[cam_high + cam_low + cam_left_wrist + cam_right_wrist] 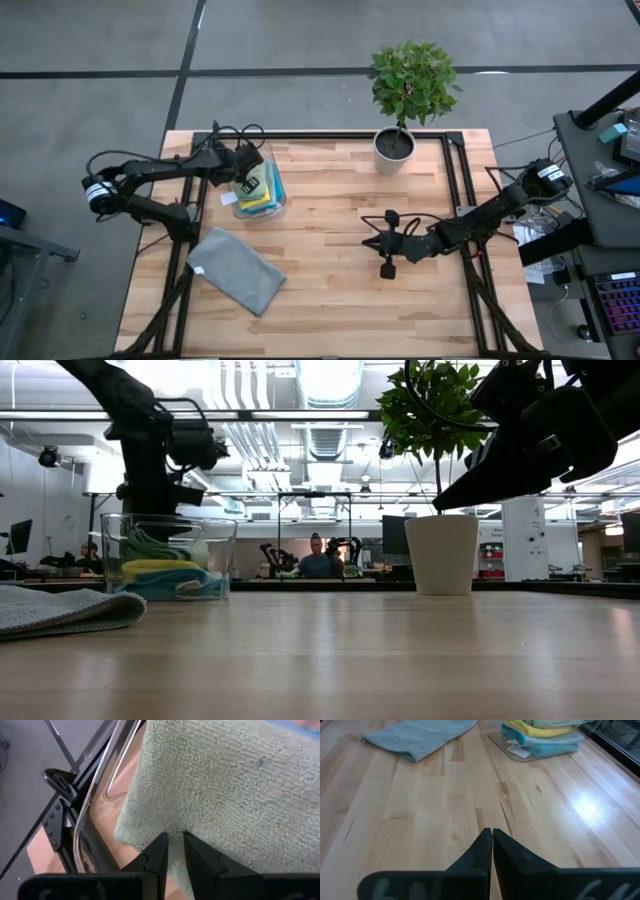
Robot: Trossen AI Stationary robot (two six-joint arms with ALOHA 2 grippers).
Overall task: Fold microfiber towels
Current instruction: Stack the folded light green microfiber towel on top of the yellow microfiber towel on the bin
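An olive green towel (pixel 220 785), nubby and soft, tops the stack inside the clear bin (pixel 281 205) at about ten o'clock on the table (pixel 330 280); below it lie yellow (pixel 256 196), teal (pixel 520 736) and light blue (pixel 555 749) towels, a white tag (pixel 519 751) poking from the pile. The left gripper (pixel 172 851) reaches into the bin, its fingers clenched on a pinch of the olive green cloth near its edge. A grey towel (pixel 236 269) lies folded in a slanted rectangle at about eight o'clock, just in front of the bin, one edge near the table's left side. The right gripper (pixel 491 842) hangs over bare wood at about four o'clock, fingers pressed together on nothing. The table is pale butcher-block in a black frame, with a potted plant (pixel 396 143) at its twelve o'clock edge. Around it runs grey concrete floor; behind, in the low view, an open workshop with ceiling ducts, monitors and a person (pixel 319 560) seated far off.
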